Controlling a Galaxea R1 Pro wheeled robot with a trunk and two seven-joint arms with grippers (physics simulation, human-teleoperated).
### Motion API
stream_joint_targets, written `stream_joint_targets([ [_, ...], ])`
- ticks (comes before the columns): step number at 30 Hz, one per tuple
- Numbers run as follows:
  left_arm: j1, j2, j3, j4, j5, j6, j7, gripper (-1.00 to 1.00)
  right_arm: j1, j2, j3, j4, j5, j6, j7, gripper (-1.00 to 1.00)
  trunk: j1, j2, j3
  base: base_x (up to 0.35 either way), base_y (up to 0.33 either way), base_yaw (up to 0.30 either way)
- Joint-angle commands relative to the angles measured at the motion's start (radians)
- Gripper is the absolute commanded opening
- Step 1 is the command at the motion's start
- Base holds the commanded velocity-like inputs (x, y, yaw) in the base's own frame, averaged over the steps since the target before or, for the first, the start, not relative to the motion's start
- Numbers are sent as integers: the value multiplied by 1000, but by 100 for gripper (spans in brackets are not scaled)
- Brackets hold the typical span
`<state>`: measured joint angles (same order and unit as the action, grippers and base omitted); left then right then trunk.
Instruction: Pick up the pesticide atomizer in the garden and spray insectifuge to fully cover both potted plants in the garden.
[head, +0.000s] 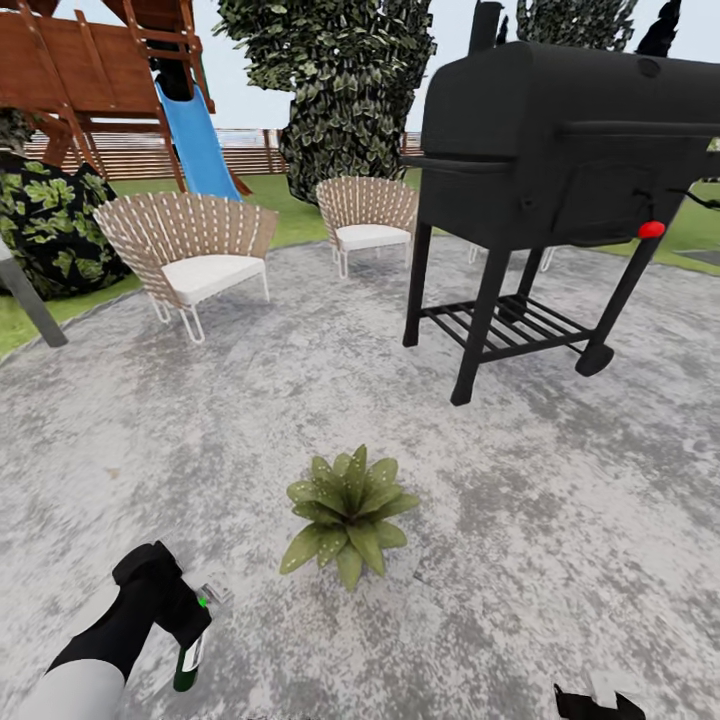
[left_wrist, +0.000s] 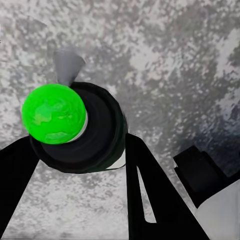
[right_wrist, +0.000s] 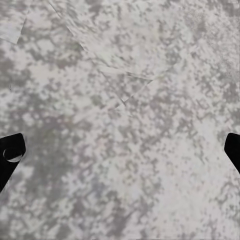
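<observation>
One potted plant, a low rosette of pointed green leaves, stands on the grey stone patio in the middle of the head view. Down at the lower left my left gripper is shut on the pesticide atomizer, a slim dark bottle hanging below the fingers, left of the plant and apart from it. The left wrist view looks down on the atomizer, with its green cap and grey nozzle, between the black fingers. My right gripper is at the bottom edge. In the right wrist view the right gripper is open over bare stone.
A black barbecue grill on legs stands at the back right. Two wicker chairs sit at the patio's far edge. Behind them are a blue slide, a leafy tree, a dark bush and a wooden fence.
</observation>
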<state>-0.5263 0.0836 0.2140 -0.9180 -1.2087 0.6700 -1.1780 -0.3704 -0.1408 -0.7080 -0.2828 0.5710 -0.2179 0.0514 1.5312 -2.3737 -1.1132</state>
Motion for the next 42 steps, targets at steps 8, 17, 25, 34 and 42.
stream_joint_targets([
  [8,0,-5,4,-1,-5,8,-9,-100,-1,0,-8,1,6,-5,5,100,0,0,-1,138,-86,214],
  [17,-1,-32,3,-2,-6,8,-7,-100,-1,-1,-8,1,5,-5,5,100,0,0,-1,142,-219,9],
  [25,-1,-32,4,-2,-6,8,6,-100,-1,0,-8,1,5,-5,5,100,0,0,-1,-79,-267,154],
  [34,-1,-32,41,-3,-6,8,7,-100,-1,-7,-8,1,6,-5,5,100,0,0,-1,-46,-167,104],
  [42,-3,-41,42,-4,-6,9,4,-100,-1,-3,-10,-1,4,-4,7,100,0,0,-1,0,-66,1],
])
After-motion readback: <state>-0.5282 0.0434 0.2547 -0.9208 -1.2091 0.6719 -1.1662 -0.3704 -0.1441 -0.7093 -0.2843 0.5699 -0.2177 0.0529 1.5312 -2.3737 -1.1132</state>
